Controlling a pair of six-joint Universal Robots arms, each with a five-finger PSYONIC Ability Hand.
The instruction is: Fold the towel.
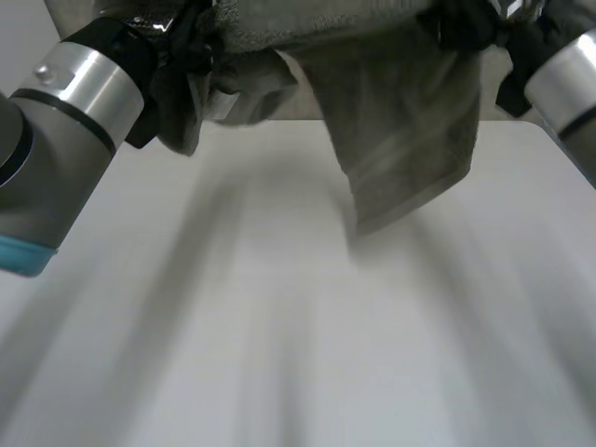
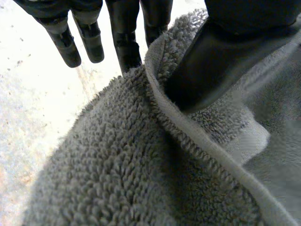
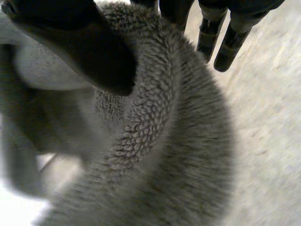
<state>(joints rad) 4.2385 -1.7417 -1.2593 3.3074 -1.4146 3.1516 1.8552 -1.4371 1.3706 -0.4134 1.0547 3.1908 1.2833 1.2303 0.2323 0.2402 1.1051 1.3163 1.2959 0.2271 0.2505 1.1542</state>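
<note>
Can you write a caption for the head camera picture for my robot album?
Left hand and right hand hold a grey towel up, its end hanging over the white table.

No legible text, label, number or sign in any of the three views. Checked the grey towel point(image 1: 410, 140) and the white table point(image 1: 279, 326): both surfaces are plain, with nothing printed or stitched that can be read.
</note>
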